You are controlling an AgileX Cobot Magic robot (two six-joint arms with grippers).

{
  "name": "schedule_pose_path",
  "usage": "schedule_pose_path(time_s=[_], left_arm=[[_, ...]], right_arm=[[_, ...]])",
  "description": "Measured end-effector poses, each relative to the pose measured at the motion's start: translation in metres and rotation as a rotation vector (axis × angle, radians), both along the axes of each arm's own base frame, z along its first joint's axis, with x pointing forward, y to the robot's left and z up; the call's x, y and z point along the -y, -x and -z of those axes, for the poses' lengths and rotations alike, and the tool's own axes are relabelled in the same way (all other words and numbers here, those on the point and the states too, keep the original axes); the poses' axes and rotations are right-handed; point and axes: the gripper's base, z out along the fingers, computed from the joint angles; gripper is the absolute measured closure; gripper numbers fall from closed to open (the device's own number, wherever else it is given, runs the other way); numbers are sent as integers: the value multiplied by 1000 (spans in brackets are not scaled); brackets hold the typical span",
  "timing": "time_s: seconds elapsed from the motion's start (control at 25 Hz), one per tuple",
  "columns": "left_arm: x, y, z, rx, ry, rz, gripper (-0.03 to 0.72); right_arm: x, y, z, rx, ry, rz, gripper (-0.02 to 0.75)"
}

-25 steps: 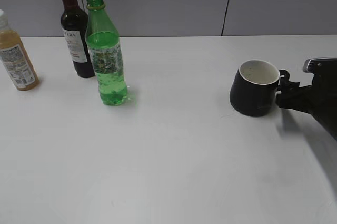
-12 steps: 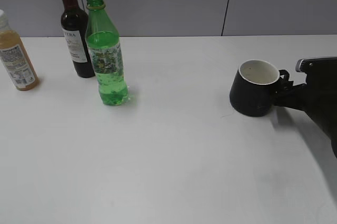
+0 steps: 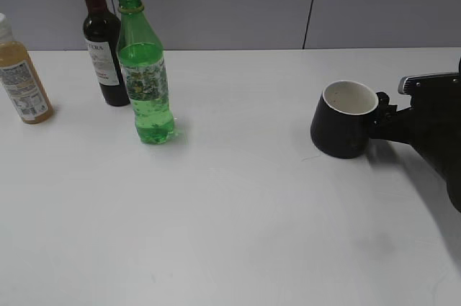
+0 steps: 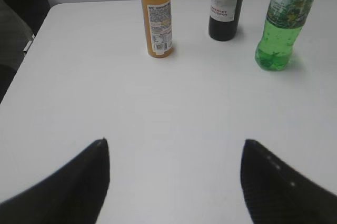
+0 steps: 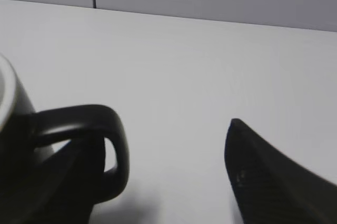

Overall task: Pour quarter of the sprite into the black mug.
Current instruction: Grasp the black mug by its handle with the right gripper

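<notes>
sprite point(image 4: 284, 21), wine bottle point(image 4: 226, 2), juice bottle point(image 4: 157, 16)

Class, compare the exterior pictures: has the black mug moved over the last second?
Yes. The black mug has slid slightly left, toward the green bottle, which stands unmoved, with the right gripper at its handle.

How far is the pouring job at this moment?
Done: nothing poured; the black mug shows a dry white inside. In hand: the right hand is at the mug's handle, jaws open around it. Left: the sprite stands untouched; the left hand is open, far from it.
</notes>
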Motion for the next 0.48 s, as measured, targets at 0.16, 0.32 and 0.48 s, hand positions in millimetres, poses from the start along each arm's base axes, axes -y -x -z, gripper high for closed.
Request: schedule_pose_path(time_s=[0.16,0.32,0.48], left_arm=[[0,0,0,0,0,0,101],[0,0,0,0,0,0,101],[0,0,0,0,0,0,104]], right_arm=[[-1,-1,0,3,14,-36,389],[-4,-1,0,3,25,-68,675],[-4,2,1,0,31,-70,694]])
